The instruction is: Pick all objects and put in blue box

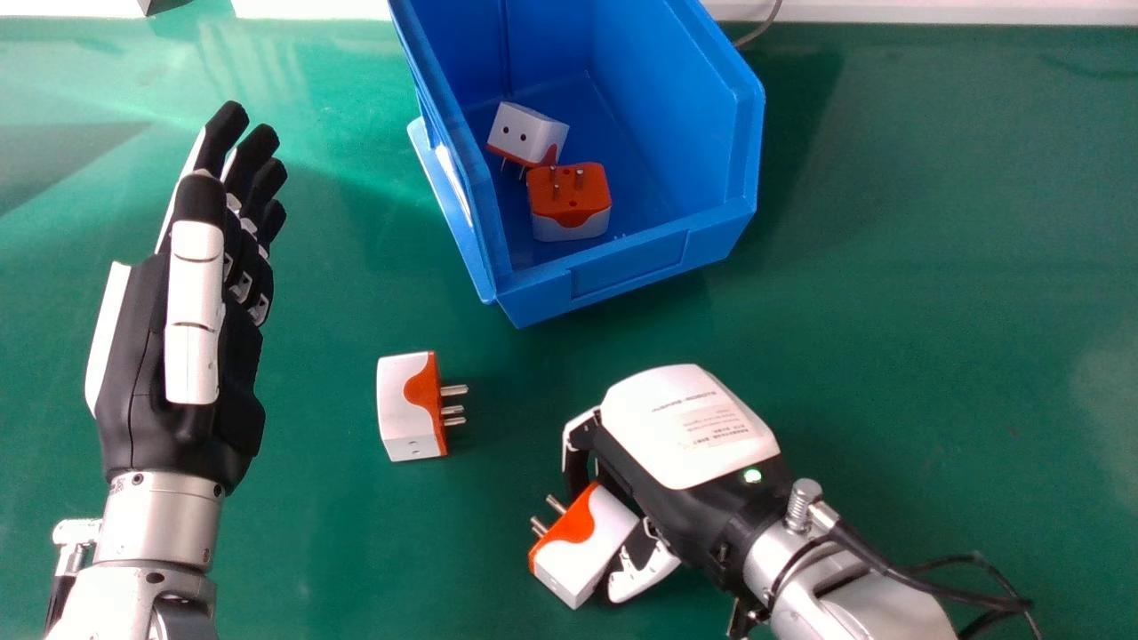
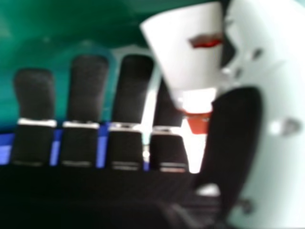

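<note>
One green counter (image 1: 933, 311), blue box (image 1: 627, 264) on its far part; left hand (image 1: 133, 373) at left, fingers straight; right hand (image 1: 676, 427) nearer, fingers and thumb pinching white-orange adapter (image 1: 591, 547); loose adapter (image 1: 407, 409) lying on counter between hands; inside box, tilted adapter (image 1: 529, 133) just beside prongs-up adapter (image 1: 569, 200)

Unreadable print (image 1: 711, 428) on right robot hand (image 1: 653, 444)

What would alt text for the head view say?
The robot's right hand has a white-and-orange plug adapter between thumb and fingers, over a green table. Two similar adapters sit in an open blue plastic box; a fourth lies between the hands, the left hand open.
</note>
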Motion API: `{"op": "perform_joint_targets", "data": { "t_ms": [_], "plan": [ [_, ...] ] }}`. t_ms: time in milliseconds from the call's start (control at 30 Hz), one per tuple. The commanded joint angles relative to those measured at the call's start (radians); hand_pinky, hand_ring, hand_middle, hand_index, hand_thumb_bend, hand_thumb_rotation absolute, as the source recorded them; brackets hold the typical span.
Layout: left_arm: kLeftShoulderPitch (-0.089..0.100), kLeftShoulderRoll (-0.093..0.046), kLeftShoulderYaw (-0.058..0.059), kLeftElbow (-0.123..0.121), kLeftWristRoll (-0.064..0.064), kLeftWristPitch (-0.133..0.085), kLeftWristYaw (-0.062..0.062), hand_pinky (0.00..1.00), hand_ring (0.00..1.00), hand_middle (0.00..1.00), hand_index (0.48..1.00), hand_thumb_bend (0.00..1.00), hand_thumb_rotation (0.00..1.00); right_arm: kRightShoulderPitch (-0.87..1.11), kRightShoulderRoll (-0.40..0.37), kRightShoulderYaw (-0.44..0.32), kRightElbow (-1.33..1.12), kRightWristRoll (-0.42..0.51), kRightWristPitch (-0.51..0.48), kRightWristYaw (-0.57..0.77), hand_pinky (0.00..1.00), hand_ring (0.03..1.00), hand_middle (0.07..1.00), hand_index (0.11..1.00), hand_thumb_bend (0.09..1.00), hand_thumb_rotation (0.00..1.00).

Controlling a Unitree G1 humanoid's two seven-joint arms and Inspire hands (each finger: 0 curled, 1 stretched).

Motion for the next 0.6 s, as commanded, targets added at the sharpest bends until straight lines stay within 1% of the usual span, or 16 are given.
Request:
{"op": "perform_joint_targets", "data": {
  "t_ms": [0, 100, 167, 300, 367, 433, 500, 567],
  "plan": [
    [0.006, -0.005, 0.003, -0.009, -0.004, -0.015, -0.002, 1.0, 0.96, 0.95, 0.939, 0.71, 0.87, 0.0, 0.003, -0.017, -0.038, -0.001, 0.018, 0.002, 0.27, 0.359, 0.461, 0.507, 0.512, 0.01],
    [0.008, -0.002, 0.004, -0.007, -0.007, -0.014, -0.006, 1.0, 0.96, 0.94, 0.936, 0.71, 0.87, 0.004, -0.002, -0.019, -0.054, 0.004, 0.018, 0.007, 0.27, 0.362, 0.465, 0.506, 0.512, 0.01],
    [0.011, -0.003, 0.003, -0.009, -0.008, -0.013, -0.005, 1.0, 0.96, 0.94, 0.936, 0.71, 0.87, 0.007, -0.002, -0.021, -0.062, 0.004, 0.021, 0.007, 0.27, 0.364, 0.469, 0.506, 0.511, 0.0],
    [0.015, -0.003, 0.002, -0.012, -0.002, -0.016, 0.0, 0.99, 0.96, 0.94, 0.937, 0.71, 0.86, 0.017, -0.002, -0.03, -0.086, 0.015, 0.021, 0.008, 0.28, 0.367, 0.474, 0.505, 0.511, 0.0],
    [0.015, -0.004, 0.002, -0.011, -0.002, -0.018, 0.002, 0.99, 0.96, 0.94, 0.937, 0.71, 0.86, 0.02, -0.005, -0.033, -0.094, 0.017, 0.015, 0.004, 0.28, 0.368, 0.476, 0.504, 0.511, 0.0],
    [0.016, -0.005, 0.003, -0.009, -0.004, -0.021, 0.001, 1.0, 0.96, 0.94, 0.936, 0.71, 0.86, 0.023, -0.007, -0.036, -0.107, 0.016, 0.019, 0.014, 0.28, 0.369, 0.479, 0.503, 0.51, 0.0],
    [0.018, -0.006, 0.003, -0.012, -0.005, -0.018, 0.002, 1.0, 0.96, 0.94, 0.936, 0.71, 0.86, 0.03, -0.007, -0.041, -0.121, 0.018, 0.022, 0.022, 0.28, 0.369, 0.479, 0.503, 0.51, 0.0],
    [0.02, -0.004, 0.003, -0.013, -0.008, -0.017, -0.003, 1.0, 0.96, 0.94, 0.934, 0.7, 0.86, 0.037, -0.005, -0.048, -0.138, 0.025, 0.027, 0.038, 0.29, 0.371, 0.483, 0.501, 0.51, 0.0]
  ]
}}
